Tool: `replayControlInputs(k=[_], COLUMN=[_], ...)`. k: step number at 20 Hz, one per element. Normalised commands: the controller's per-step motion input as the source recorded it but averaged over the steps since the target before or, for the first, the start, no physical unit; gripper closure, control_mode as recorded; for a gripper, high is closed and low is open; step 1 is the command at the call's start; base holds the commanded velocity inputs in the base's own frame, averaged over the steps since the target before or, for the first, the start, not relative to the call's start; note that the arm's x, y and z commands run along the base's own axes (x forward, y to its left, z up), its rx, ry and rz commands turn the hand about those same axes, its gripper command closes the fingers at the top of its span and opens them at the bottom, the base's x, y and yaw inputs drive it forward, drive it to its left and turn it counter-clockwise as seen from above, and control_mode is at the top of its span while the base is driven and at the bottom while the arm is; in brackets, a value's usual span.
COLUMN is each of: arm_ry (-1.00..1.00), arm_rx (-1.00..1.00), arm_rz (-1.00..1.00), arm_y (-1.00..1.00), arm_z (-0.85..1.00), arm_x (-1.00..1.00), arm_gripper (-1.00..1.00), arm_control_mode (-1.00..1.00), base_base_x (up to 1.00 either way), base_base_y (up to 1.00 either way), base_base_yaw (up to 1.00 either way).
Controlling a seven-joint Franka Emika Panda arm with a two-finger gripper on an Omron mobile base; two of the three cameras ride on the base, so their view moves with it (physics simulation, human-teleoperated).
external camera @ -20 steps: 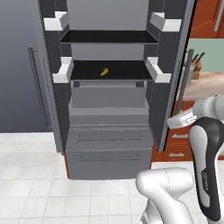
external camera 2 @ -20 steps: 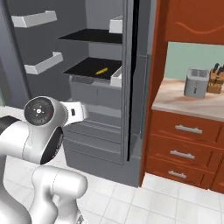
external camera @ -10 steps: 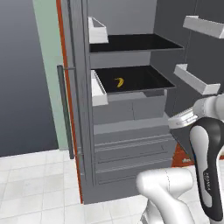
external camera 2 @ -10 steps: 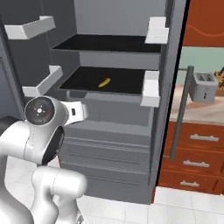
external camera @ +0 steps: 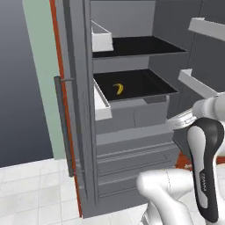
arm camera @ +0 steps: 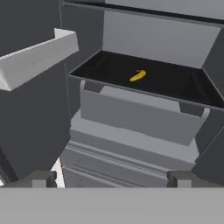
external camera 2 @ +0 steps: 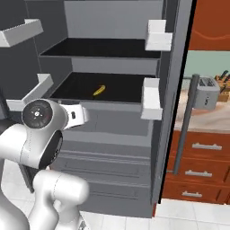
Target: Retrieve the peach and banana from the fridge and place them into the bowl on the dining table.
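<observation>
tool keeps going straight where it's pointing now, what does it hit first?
Probably the fridge's grey drawer front just below the shelf holding the banana. The tool aims under the banana, not at it. Depth is hard to judge.

no readable text anywhere, faint lettering on the arm [external camera: 203,184] (too blurred)

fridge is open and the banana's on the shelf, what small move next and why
Probably reach the gripper forward and up toward the banana: it lies alone on the dark lower shelf of the open fridge, and the spread fingertips are well short of it, holding nothing.
</observation>
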Motion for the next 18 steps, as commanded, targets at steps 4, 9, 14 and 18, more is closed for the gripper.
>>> replayControlInputs(k=[4, 9, 14, 18], arm_ry=[0.0, 0.0, 0.0, 0.0], arm_rx=[0.0, 0.0, 0.0, 0.0], arm_rz=[0.0, 0.0, 0.0, 0.0], arm_y=[0.0, 0.0, 0.0, 0.0], arm_z=[0.0, 0.0, 0.0, 0.0], arm_x=[0.0, 0.0, 0.0, 0.0], arm_gripper=[-1.0, -1.0, -1.0, -1.0], arm_control_mode=[1.0, 1.0, 1.0, 1.0], base_base_x=[0.55, 0.91, 0.8, 0.34], base_base_y=[-0.41, 0.2, 0.43, 0.21], base_base_yaw=[0.01, 0.02, 0.0, 0.0])
